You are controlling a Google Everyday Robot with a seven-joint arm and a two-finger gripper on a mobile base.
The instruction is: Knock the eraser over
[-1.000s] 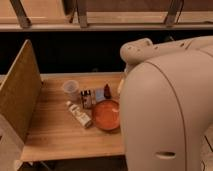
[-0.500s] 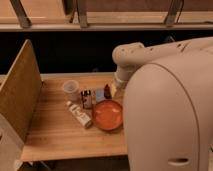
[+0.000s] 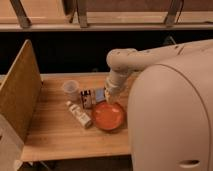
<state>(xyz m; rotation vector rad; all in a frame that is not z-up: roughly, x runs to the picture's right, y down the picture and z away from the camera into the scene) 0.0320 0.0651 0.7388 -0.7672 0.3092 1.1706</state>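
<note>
End effector (image 3: 110, 93) low over the desk (image 3: 55, 137), beside the small upright items at the middle.

Arm (image 3: 131, 56) reaches in from the right and bends down, so the end effector hangs over the back rim of the orange plate (image 3: 109, 117); it is nearly closed, most likely on something, but what is in its hold cannot be made out. Eraser (image 3: 99, 94) appears to be the small pale block standing upright just left of the end effector, too close to tell whether they touch, with a brown carton (image 3: 87, 98) right beside it. Clear cup (image 3: 70, 90) stands further left, a white bottle (image 3: 80, 114) lies on its side in front, and a wooden panel (image 3: 20, 95) stands along the desk's left edge.
</note>
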